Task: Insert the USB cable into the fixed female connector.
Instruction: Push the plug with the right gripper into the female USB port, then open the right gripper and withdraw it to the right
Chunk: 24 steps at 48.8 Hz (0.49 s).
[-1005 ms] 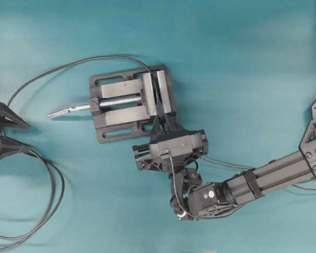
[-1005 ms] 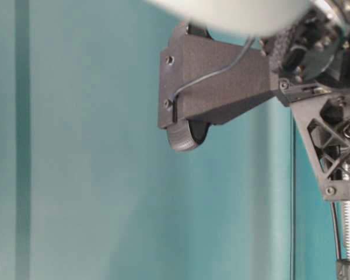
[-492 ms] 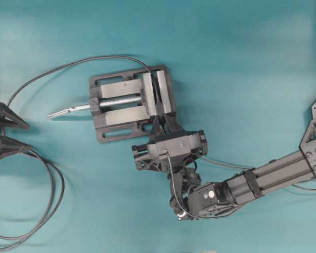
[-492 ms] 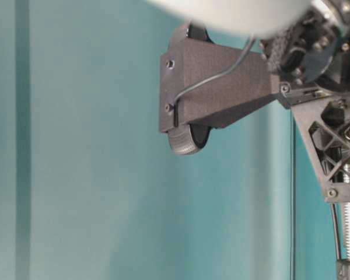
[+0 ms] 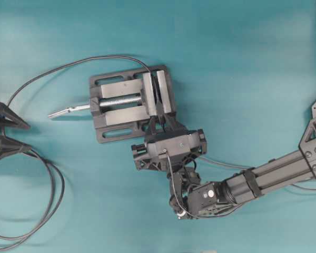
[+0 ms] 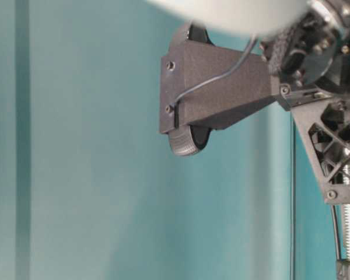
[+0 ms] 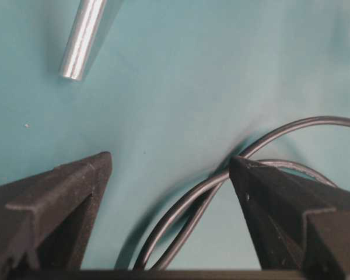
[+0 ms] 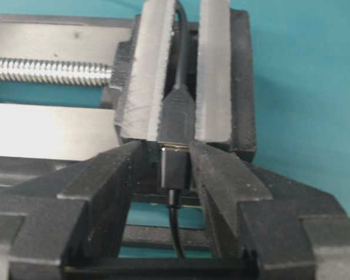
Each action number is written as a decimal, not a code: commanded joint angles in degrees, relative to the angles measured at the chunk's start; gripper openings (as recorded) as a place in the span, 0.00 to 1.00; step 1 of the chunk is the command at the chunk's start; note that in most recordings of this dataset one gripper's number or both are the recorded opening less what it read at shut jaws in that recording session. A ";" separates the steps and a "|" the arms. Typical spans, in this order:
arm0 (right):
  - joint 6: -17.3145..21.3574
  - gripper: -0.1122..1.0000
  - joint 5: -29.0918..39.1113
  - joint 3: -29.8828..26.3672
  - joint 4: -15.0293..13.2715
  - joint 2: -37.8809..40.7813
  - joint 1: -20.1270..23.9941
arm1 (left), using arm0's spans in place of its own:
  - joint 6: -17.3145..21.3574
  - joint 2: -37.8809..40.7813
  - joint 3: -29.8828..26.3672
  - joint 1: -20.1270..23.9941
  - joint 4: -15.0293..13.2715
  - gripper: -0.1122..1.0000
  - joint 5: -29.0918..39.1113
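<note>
The fixed female connector is clamped between the grey vise jaws, its dark cable running away from me. The USB cable's dark plug sits end to end against it, in line, with only a thin bright seam between them. Its thin cable trails back between my fingers. My right gripper straddles the plug with its jaws open; a gap shows on the plug's left side. From overhead, the right gripper stands at the vise's front edge. My left gripper is wide open at the left, holding nothing.
The vise stands mid-table with its screw handle pointing left. A thicker dark cable loops on the mat under the left gripper. The thin grey cable runs right beside the right arm.
My right gripper's fingers have spread away from the plug, and the gripper has shifted slightly left. The plug stays at the connector. The left arm has not moved.
</note>
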 commanded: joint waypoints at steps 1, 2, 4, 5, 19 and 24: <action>-0.09 0.56 -0.35 -0.35 -1.05 -1.93 -0.62 | -0.62 0.35 -0.62 0.00 0.18 1.00 -0.26; -0.09 0.56 -0.35 -0.26 -1.05 -2.02 -0.35 | -0.62 0.35 -0.62 0.00 0.26 1.00 -0.26; -0.09 0.56 -0.35 -0.09 -1.05 -2.29 0.18 | -0.62 0.35 -0.62 0.00 0.18 1.00 -0.26; -0.09 0.56 -0.35 0.00 -1.05 -2.37 0.44 | -0.62 0.35 -0.62 -0.09 0.18 1.00 -0.26; -0.09 0.56 -0.09 0.18 -0.79 -3.08 3.60 | -0.62 0.35 -0.62 0.00 0.18 1.00 -0.26; -0.44 0.56 0.70 0.53 -0.70 -3.43 4.31 | -0.62 0.35 -0.62 0.00 0.26 1.00 -0.35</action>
